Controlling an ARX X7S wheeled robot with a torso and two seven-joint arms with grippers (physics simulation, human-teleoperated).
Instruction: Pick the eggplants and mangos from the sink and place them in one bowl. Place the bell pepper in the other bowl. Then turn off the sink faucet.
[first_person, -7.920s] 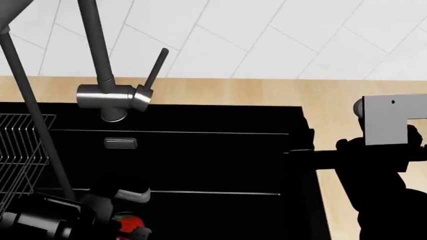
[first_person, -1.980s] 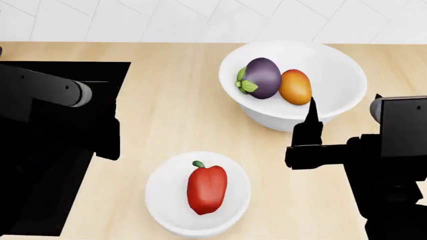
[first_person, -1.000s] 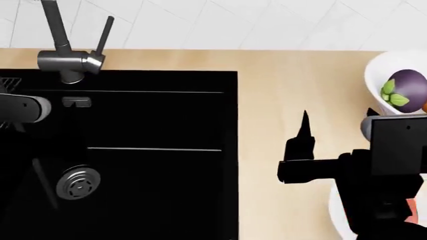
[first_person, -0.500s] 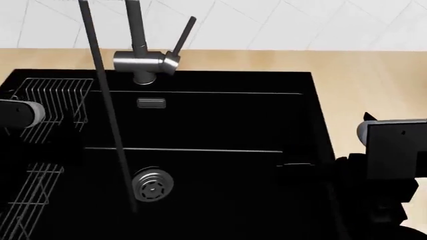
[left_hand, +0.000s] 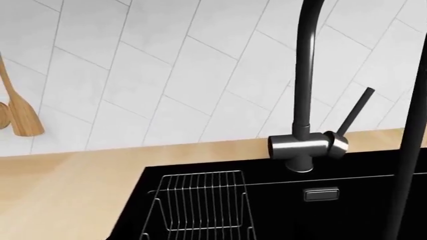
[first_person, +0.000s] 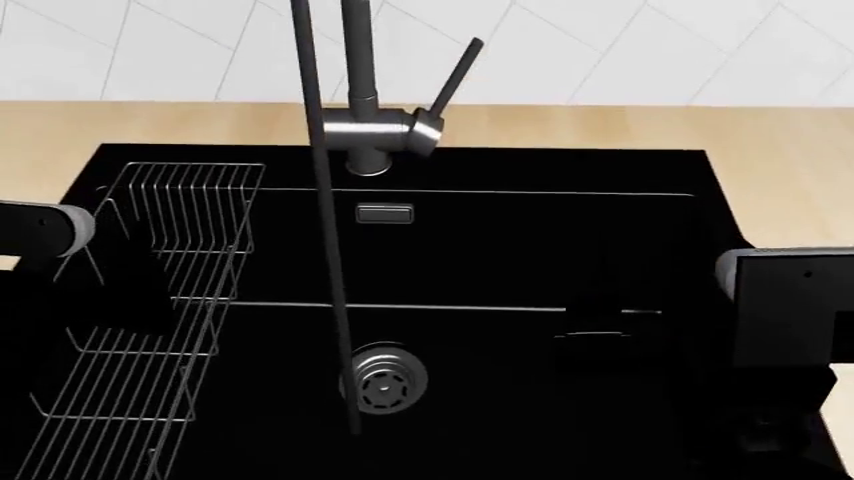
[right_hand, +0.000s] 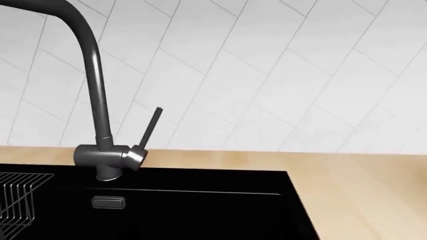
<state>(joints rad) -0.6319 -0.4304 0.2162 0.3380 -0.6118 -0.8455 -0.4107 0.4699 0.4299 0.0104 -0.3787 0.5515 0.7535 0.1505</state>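
The sink faucet (first_person: 380, 130) stands at the back rim of the black sink (first_person: 534, 250), its thin dark lever (first_person: 457, 72) slanting up to the right. It also shows in the left wrist view as faucet (left_hand: 303, 147) with lever (left_hand: 353, 112), and in the right wrist view as faucet (right_hand: 107, 156) with lever (right_hand: 151, 127). Its dark spout tube (first_person: 327, 250) crosses the basin. My left gripper (first_person: 140, 300) is a dark shape over the rack. My right gripper (first_person: 601, 325) hangs over the basin's right side, black on black. The eggplants, mangos, bell pepper and both bowls are out of view.
A wire rack (first_person: 174, 260) fills the sink's left part and a round steel drain (first_person: 384, 378) lies in the basin floor. Light wooden counter (first_person: 774, 150) surrounds the sink, with white tiles behind. Wooden spoons (left_hand: 20, 115) hang on the wall at the left.
The head view has swung from the counter with the filled bowls to the sink. Faucet, drain and rack have slid rightward into view, and the bowls have left it.
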